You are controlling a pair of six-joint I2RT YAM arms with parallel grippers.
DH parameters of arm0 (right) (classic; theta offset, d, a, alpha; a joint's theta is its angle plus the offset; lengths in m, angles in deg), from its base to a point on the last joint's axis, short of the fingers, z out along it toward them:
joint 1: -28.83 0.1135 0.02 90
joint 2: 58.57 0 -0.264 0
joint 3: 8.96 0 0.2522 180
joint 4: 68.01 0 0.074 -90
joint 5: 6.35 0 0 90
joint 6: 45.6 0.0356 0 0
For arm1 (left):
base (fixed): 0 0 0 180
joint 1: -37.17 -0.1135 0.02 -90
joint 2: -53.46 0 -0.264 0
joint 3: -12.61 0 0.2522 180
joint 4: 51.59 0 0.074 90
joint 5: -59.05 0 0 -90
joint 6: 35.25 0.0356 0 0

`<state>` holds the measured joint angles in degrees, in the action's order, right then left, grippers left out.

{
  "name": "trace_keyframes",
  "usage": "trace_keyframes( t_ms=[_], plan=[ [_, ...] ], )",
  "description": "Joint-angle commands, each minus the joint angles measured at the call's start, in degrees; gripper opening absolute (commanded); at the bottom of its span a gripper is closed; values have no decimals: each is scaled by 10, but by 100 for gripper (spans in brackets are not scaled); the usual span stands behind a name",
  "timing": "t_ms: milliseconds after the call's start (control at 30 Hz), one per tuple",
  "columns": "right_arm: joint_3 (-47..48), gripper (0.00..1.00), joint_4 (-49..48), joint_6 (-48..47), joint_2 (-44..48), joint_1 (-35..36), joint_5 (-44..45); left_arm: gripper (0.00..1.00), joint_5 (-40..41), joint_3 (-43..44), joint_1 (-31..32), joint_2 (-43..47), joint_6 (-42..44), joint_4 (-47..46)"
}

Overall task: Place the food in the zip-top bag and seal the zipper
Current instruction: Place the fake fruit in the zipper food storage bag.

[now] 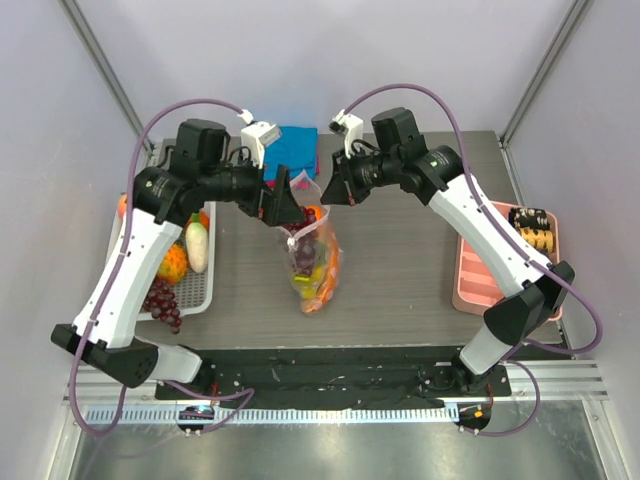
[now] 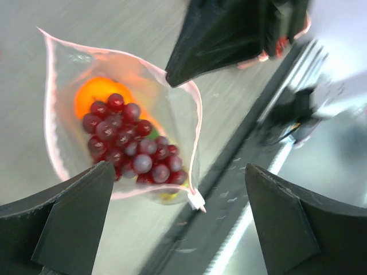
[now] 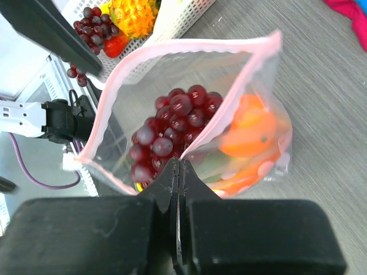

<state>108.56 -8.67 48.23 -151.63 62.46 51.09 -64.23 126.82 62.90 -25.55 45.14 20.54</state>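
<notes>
One bag — two trays

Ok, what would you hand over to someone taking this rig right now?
Left gripper: open, over the bag mouth, holding nothing.
Right gripper: shut on the zip-top bag at its rim, mouth gaping.
Done: grape bunch and orange pieces are inside.
Left: more food lies in the white basket; zipper unsealed.
</notes>
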Motion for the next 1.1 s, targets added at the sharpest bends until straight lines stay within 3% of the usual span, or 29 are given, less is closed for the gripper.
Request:
trace_keyframes(
  t_ms=[0, 233, 300, 433, 600, 667, 767, 800, 900, 1033, 1067],
  plan=[
    [12, 1, -24, -22, 46, 3, -16, 100, -17, 32, -4, 24, 228, 84],
    [13, 1, -30, -24, 43, 8, -25, 97, -20, -102, -6, 116, 612, 65],
    [13, 1, -30, -24, 43, 10, -24, 96, -2, -110, -6, 117, 690, 65],
    [12, 1, -27, -32, 45, 10, -24, 93, -1, -89, -6, 76, 839, 152],
    [10, 1, -28, -35, 43, 14, -28, 88, -3, -157, -5, 95, 879, 75],
    [11, 1, -29, -36, 41, 16, -31, 81, -8, -183, -3, 97, 894, 51],
    [15, 1, -28, -36, 39, 19, -30, 64, -6, -198, 3, 94, 883, 33],
    [16, 1, -28, -50, 39, 18, -30, 50, -9, -192, 5, 94, 873, 33],
    [16, 1, -29, -63, 36, 18, -27, 21, -41, -162, 19, 99, 815, 53],
    [18, 1, -63, -67, 22, 23, -30, 1, -38, -161, 81, 139, 719, 18],
    [21, 1, -73, -64, 18, 28, -32, 0, -28, -165, 111, 148, 685, -3]
  ],
)
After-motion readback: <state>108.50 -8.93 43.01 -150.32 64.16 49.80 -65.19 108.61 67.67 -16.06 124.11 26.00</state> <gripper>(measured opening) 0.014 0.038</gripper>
